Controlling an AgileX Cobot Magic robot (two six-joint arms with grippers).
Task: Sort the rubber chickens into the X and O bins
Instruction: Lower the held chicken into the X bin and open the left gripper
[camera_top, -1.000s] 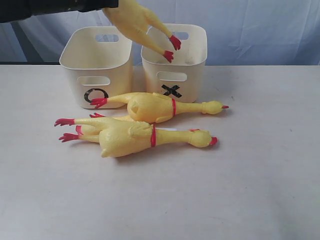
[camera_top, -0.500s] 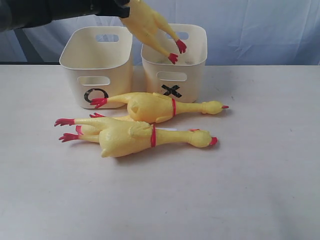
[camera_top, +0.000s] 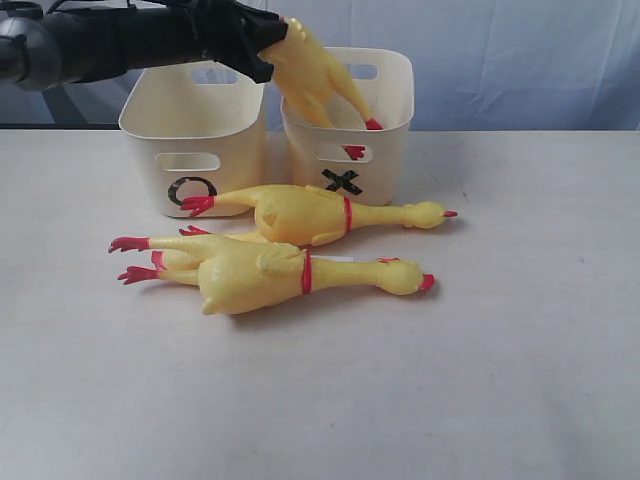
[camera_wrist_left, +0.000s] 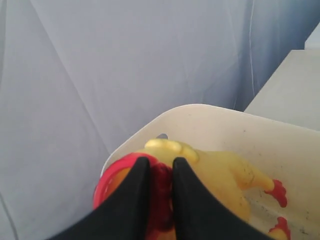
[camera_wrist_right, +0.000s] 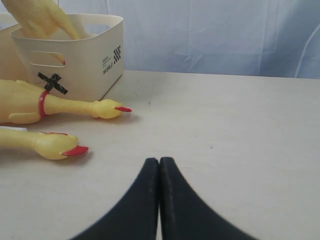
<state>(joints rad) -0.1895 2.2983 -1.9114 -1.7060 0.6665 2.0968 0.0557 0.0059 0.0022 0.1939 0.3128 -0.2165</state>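
Exterior view: a pale, matte table (camera_top: 500, 380) fills the lower part of the scene, and a creased blue cloth backdrop (camera_top: 520, 60) hangs behind its far edge. Two cream bins stand side by side at the far edge, left of the middle: the O bin (camera_top: 150, 120) on the left and the X bin (camera_top: 390, 140) on the right, just beside each other.

The left gripper (camera_top: 272, 42) reaches in from the left above the bins. It is clamped on the held chicken (camera_top: 315, 80) at its red neck band. The body slopes down into the X bin with both red feet inside; one foot shows through the front handle slot. In the left wrist view the two black fingers (camera_wrist_left: 187, 200) pinch the band with the bin's inner wall beneath.

In front of the bins three more rubber chickens lie on the table, heads towards the right edge. The rear chicken (camera_top: 300, 215) lies just before the bins. The front chicken (camera_top: 250, 275) lies nearer the near edge. A third chicken (camera_top: 170, 243) is mostly hidden between them, with only its legs clear.

The right gripper (camera_wrist_right: 159, 161) shows only in the right wrist view, its jaws pressed together and holding nothing, over bare table to the right of the chickens' heads.
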